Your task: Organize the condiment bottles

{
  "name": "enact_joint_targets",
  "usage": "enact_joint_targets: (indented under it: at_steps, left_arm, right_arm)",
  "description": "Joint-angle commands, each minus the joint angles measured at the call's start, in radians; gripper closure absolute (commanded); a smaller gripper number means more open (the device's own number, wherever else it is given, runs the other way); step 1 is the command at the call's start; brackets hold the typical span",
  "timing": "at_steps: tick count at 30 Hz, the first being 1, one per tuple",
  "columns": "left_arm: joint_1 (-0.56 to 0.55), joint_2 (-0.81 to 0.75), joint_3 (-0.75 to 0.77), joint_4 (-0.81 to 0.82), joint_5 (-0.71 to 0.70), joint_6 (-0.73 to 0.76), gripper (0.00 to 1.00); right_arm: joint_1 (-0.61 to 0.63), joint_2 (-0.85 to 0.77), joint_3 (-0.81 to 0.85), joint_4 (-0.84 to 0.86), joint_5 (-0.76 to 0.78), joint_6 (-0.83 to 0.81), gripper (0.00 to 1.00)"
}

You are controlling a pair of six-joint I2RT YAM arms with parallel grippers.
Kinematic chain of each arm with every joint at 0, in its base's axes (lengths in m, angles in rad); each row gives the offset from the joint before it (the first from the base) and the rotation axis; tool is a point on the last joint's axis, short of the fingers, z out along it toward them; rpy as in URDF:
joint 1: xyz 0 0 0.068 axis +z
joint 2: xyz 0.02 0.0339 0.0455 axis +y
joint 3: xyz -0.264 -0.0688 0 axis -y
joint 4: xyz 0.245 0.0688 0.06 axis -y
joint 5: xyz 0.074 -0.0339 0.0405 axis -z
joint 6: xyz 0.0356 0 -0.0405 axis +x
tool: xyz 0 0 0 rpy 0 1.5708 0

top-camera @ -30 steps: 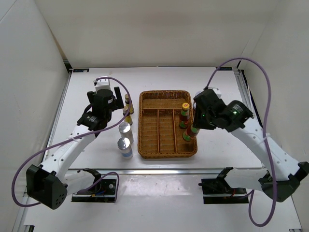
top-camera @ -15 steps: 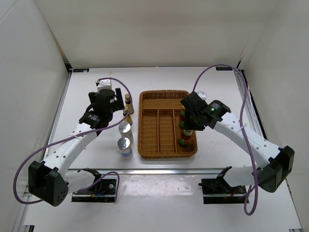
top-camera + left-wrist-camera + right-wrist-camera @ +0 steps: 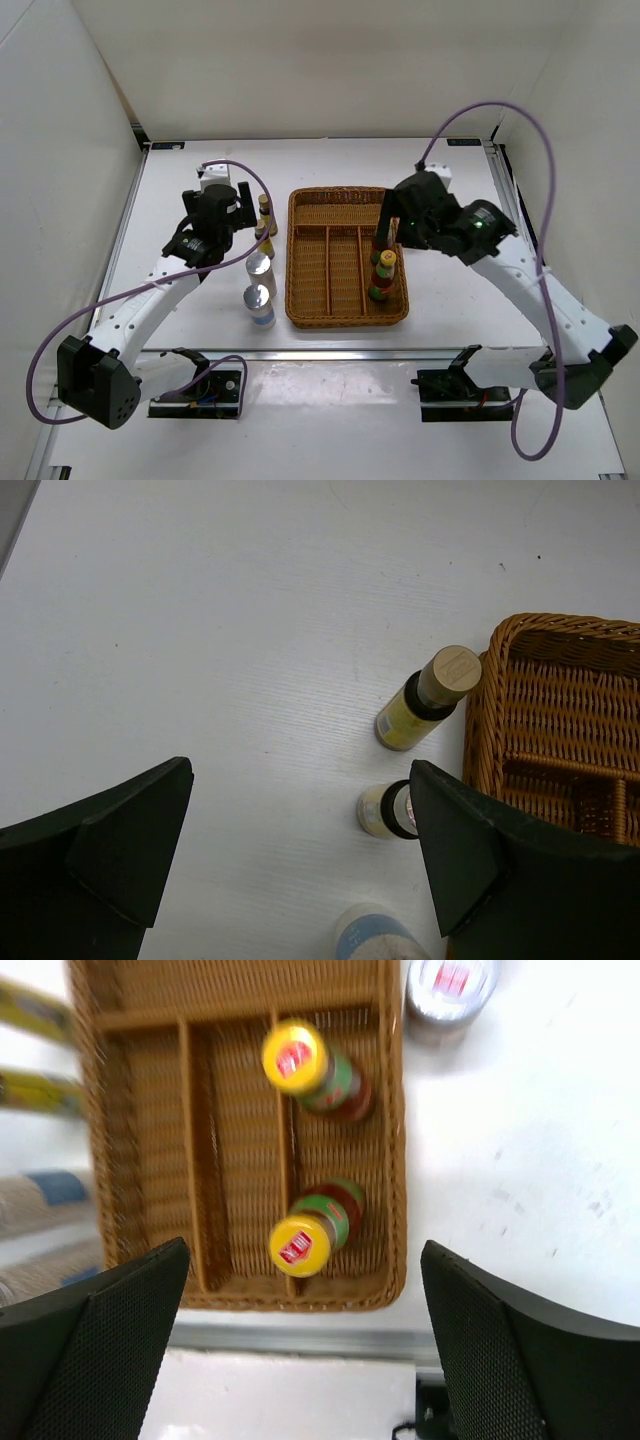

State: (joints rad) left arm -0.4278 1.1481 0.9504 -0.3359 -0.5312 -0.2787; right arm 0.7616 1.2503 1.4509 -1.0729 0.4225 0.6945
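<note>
White table (image 3: pixel 330 160); wicker tray (image 3: pixel 294 300); bottles (image 3: pixel 258 297).

Nothing here that I can truly read.
Looking down past my right fingers, the far sauce bottle (image 3: pixel 322 1078) and the near sauce bottle (image 3: pixel 318 1228), both in the right-hand long compartment of the wicker tray (image 3: pixel 394 1160), each show a small red mark on a yellow cap, too blurred to spell out. The jar lid (image 3: pixel 452 980) on the table just off the tray's far right corner carries a red patch, equally illegible. On my left side, the yellow-labelled bottle (image 3: pixel 425 695) has a faint square stamp on its tan cap, with no letters I can make out.
</note>
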Motion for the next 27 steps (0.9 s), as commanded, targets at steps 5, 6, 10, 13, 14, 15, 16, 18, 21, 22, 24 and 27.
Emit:
enact_joint_targets:
  at_steps: [5,6,10,13,14,15,16,18,21,22,24,27]
  left_arm:
    - [0.000,-0.027,0.034,0.003,-0.009,-0.004,0.00]
    - [0.000,-0.027,0.034,0.003,-0.009,-0.004,0.00]
    - [0.000,-0.027,0.034,0.003,-0.009,-0.004,0.00]
    - [0.000,-0.016,0.034,0.003,-0.009,-0.004,0.00]
    - [0.000,-0.016,0.034,0.003,-0.009,-0.004,0.00]
    - [0.000,-0.016,0.034,0.003,-0.009,-0.004,0.00]
    - [0.000,-0.016,0.034,0.003,0.000,-0.004,0.00]
    - [0.000,-0.016,0.034,0.003,0.000,-0.004,0.00]
    - [0.000,-0.016,0.034,0.003,0.000,-0.004,0.00]
    - [0.000,-0.005,0.034,0.003,0.000,-0.004,0.00]
    - [0.000,-0.005,0.034,0.003,0.000,-0.004,0.00]
    - [0.000,-0.005,0.034,0.003,0.000,-0.004,0.00]
  right_arm:
    - [-0.063,-0.051,0.150,-0.039,0.297,-0.131,0.00]
    - [-0.093,-0.039,0.151,-0.039,0.309,-0.154,0.00]
    - [-0.313,0.072,0.222,-0.013,0.152,-0.260,0.00]
    - [-0.456,0.200,0.287,-0.001,-0.052,-0.291,0.00]
    - [-0.484,0.225,0.302,0.008,-0.098,-0.308,0.00]
    - [-0.531,0.271,0.327,0.008,-0.140,-0.308,0.00]
    - [-0.548,0.294,0.327,0.039,-0.175,-0.322,0.00]
    - [-0.573,0.360,0.327,0.082,-0.260,-0.357,0.00]
    - [-0.587,0.496,0.374,0.105,-0.272,-0.388,0.00]
    - [-0.587,0.533,0.393,0.105,-0.290,-0.397,0.00]
    - [-0.587,0.625,0.440,0.094,-0.312,-0.406,0.00]
    - [-0.587,0.708,0.474,0.103,-0.366,-0.415,0.00]
